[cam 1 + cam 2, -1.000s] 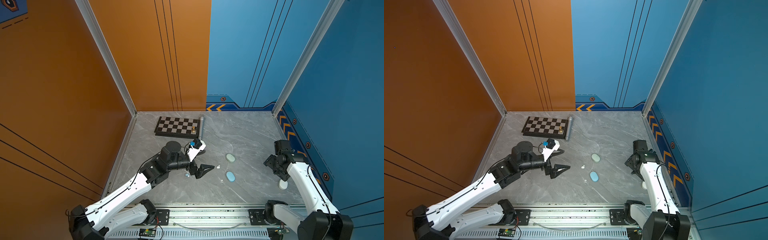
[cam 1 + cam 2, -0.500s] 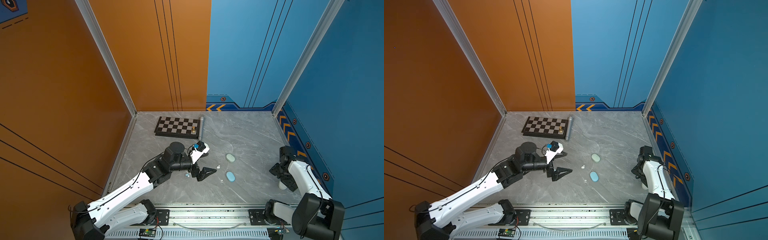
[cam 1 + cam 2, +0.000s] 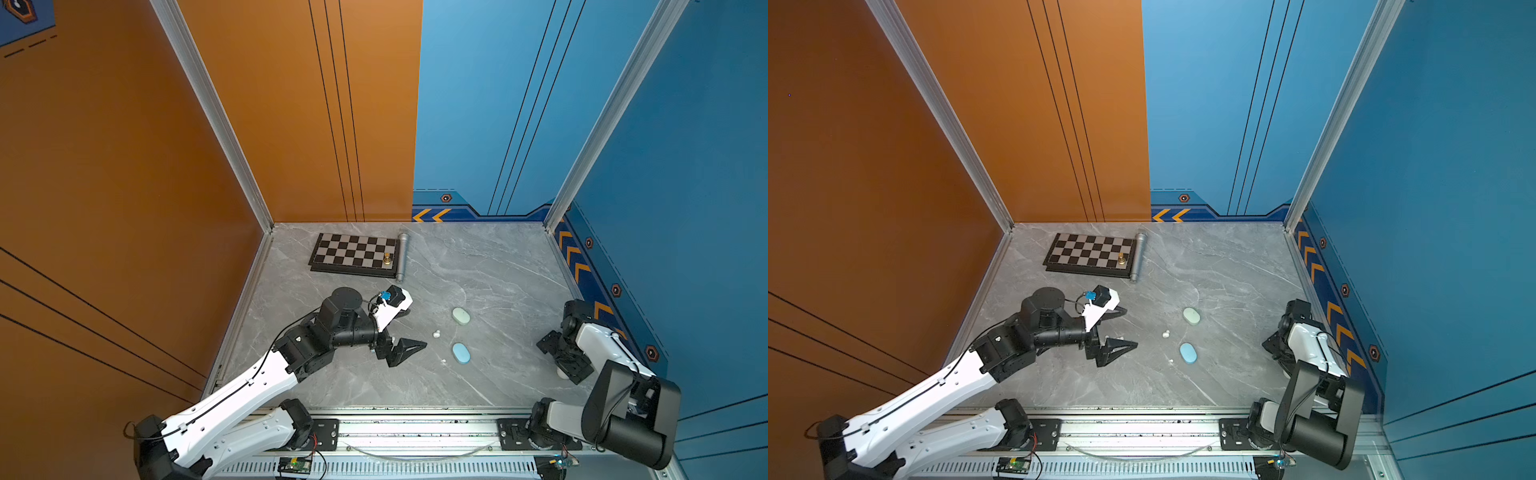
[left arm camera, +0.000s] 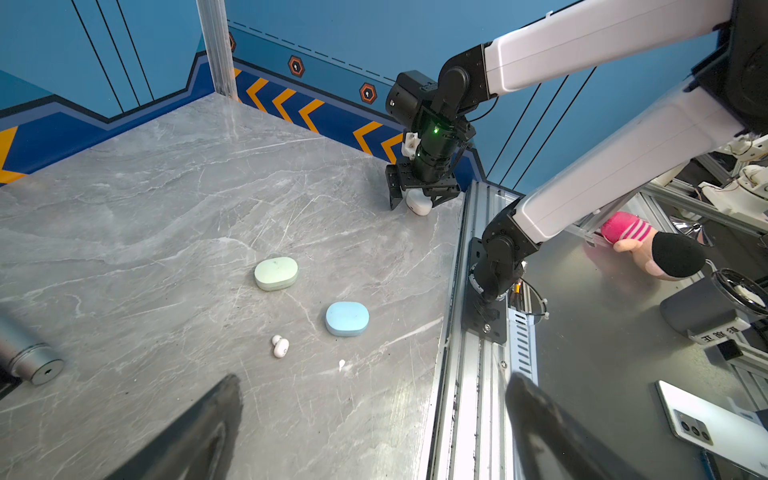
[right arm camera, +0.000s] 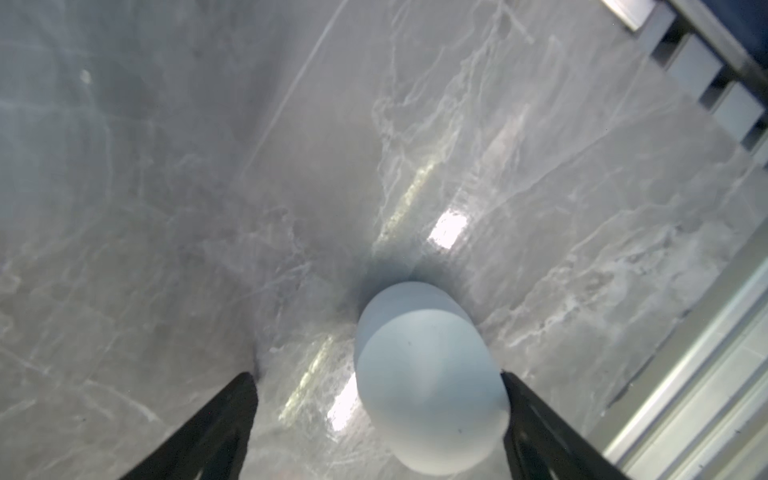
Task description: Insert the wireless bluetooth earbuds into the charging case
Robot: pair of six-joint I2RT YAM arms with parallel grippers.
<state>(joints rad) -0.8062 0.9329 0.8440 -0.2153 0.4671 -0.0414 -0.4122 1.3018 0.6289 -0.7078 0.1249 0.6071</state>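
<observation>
A white earbud [image 3: 436, 333] [image 3: 1165, 333] [image 4: 280, 346] lies on the grey table, with a much smaller white bit [image 3: 443, 361] [image 4: 341, 365] near it. Beside them lie a pale green case [image 3: 461, 316] [image 4: 276, 272] and a light blue case [image 3: 461, 353] [image 4: 347, 318], both closed. My left gripper [image 3: 411, 330] [image 3: 1127, 330] [image 4: 374, 379] hovers open and empty just left of the earbud. My right gripper [image 3: 567, 370] [image 4: 417, 199] [image 5: 376, 376] points down at the front right, open, with a white case [image 4: 418, 202] [image 5: 428, 374] between its fingers, close against one of them.
A chessboard [image 3: 353, 253] with a gold piece [image 3: 387, 258] and a metal cylinder [image 3: 401, 257] lie at the back. The blue wall runs close to the right of the right gripper. The metal rail [image 3: 415, 428] borders the table's front edge.
The right arm has swung toward the front right corner and come down over the white case. The left gripper has shifted only slightly.
</observation>
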